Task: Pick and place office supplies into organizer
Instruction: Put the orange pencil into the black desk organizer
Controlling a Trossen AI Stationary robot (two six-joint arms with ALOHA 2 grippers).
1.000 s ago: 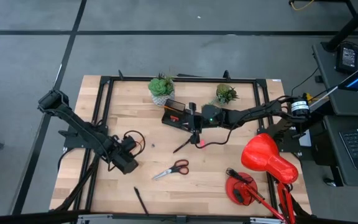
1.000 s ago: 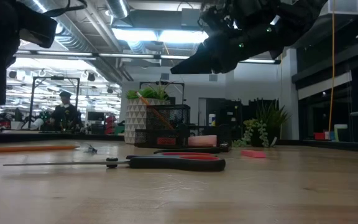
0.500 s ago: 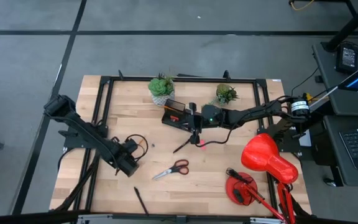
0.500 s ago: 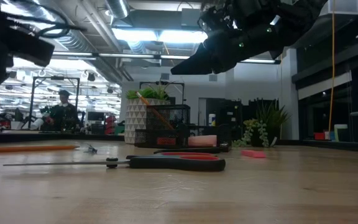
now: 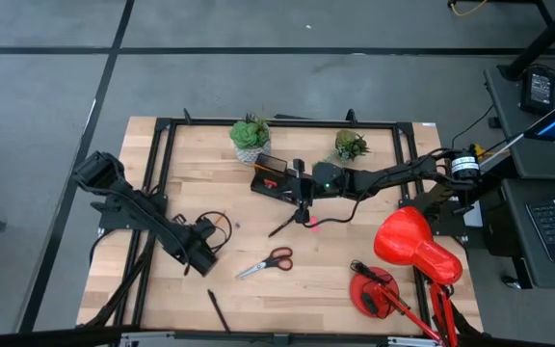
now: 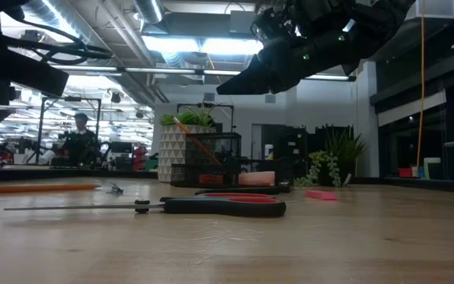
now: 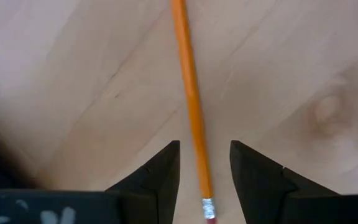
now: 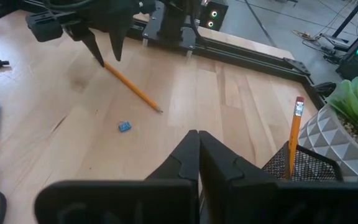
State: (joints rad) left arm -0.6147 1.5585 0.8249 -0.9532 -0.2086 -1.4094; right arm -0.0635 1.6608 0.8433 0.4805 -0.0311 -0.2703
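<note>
An orange pencil (image 7: 190, 93) lies flat on the wood; it also shows in the right wrist view (image 8: 132, 89) and the low view (image 6: 34, 188). My left gripper (image 7: 204, 152) (image 5: 203, 256) is open and points down, one finger on either side of the pencil near its eraser end, not touching it. My right gripper (image 8: 194, 134) (image 5: 303, 205) is shut on nothing and hangs in the air (image 6: 233, 84) beside the black mesh organizer (image 5: 274, 175). A second pencil (image 8: 295, 127) stands in the organizer. Red-handled scissors (image 5: 266, 262) lie flat near the table's middle.
Two plants, one in a white pot (image 5: 250, 135) (image 5: 351, 146), stand behind the organizer. A red desk lamp (image 5: 412, 246) fills the near right corner. Black pens (image 5: 282, 226) lie near the near edge (image 5: 218, 310) and by the organizer, with a pink eraser (image 5: 309, 221). A small blue bit (image 8: 124, 126) lies by the pencil.
My left arm has leaned forward, its elbow moving toward the table's right and near edges, and its gripper has edged slightly the same way over the pencil. The right arm and the objects have kept still.
</note>
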